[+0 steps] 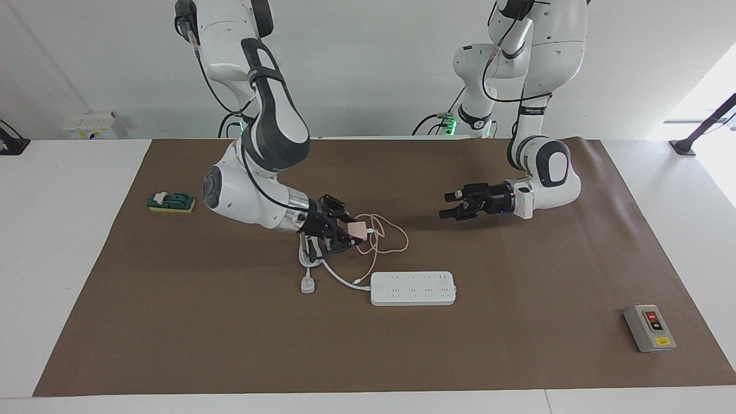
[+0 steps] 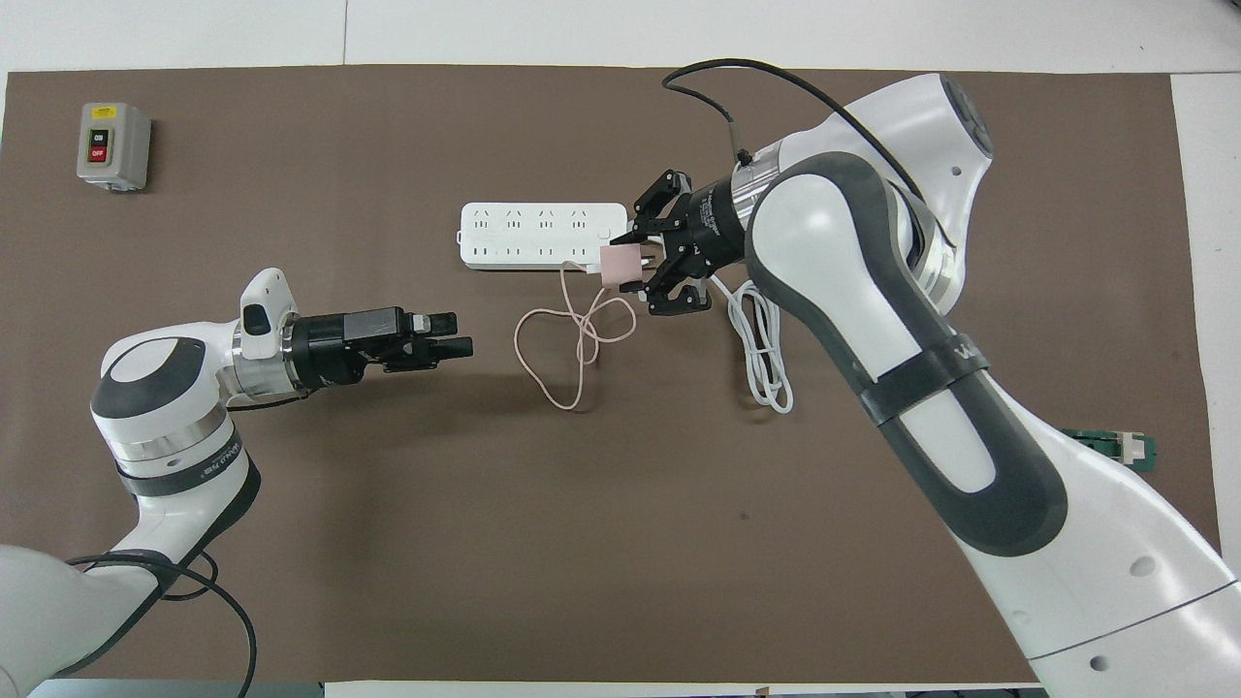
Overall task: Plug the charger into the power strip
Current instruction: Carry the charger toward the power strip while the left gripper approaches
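Note:
My right gripper [image 1: 356,231] [image 2: 627,265] is shut on the small pink charger [image 1: 360,229] [image 2: 618,265], holding it in the air over the white cord, just off the cord end of the power strip [image 1: 413,287] [image 2: 528,236]. The charger's thin pink cable [image 1: 386,242] [image 2: 560,341] trails down in loops onto the mat beside the strip. The strip lies flat with its sockets up. My left gripper [image 1: 444,207] [image 2: 461,332] hangs open and holds nothing, over the mat toward the left arm's end, well apart from the strip.
The strip's thick white cord [image 2: 761,359] lies coiled under my right arm, ending in a white three-pin plug [image 1: 308,284]. A grey button box [image 1: 650,328] [image 2: 113,145] sits at the left arm's end. A small green part [image 1: 171,202] [image 2: 1115,448] lies at the right arm's end.

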Controlling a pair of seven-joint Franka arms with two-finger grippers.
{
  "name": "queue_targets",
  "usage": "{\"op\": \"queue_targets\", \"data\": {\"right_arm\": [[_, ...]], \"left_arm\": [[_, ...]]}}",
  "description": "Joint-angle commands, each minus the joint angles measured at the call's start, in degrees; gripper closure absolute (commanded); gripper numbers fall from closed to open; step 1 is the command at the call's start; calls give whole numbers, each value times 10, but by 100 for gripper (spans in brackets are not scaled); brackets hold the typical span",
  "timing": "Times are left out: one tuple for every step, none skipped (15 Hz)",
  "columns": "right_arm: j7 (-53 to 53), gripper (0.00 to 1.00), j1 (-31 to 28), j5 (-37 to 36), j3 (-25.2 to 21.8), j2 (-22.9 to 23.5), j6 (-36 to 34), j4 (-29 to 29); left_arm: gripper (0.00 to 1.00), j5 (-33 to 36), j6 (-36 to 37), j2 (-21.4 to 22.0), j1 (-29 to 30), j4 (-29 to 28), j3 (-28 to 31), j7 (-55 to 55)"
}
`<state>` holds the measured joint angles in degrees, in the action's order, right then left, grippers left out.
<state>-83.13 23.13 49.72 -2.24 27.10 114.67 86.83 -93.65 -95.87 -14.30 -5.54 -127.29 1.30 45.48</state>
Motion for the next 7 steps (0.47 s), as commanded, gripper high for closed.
{"op": "queue_targets", "data": {"right_arm": [[-33, 100, 28, 18, -3, 1, 31, -5], [-36, 100, 40, 18, -3, 1, 44, -4], [-35, 100, 51, 17, -3, 2, 54, -4], [-36, 100, 56, 18, -3, 2, 59, -3], [-38, 100, 60, 18, -2, 2, 60, -3], [-44, 100, 67, 18, -3, 2, 61, -3], [-48, 100, 75, 19, -3, 2, 68, -3]], "left_arm": [[0, -18, -8, 6, -15, -10, 8, 16], [0, -18, -7, 6, -15, -10, 8, 17], [0, -18, -6, 3, -15, -10, 8, 17], [0, -18, -5, 2, -15, -10, 8, 19], [0, -20, -6, 2, -15, -9, 8, 24], [0, -23, -6, 2, -18, -9, 8, 25], [0, -24, -7, -1, -21, -4, 8, 25]]}}
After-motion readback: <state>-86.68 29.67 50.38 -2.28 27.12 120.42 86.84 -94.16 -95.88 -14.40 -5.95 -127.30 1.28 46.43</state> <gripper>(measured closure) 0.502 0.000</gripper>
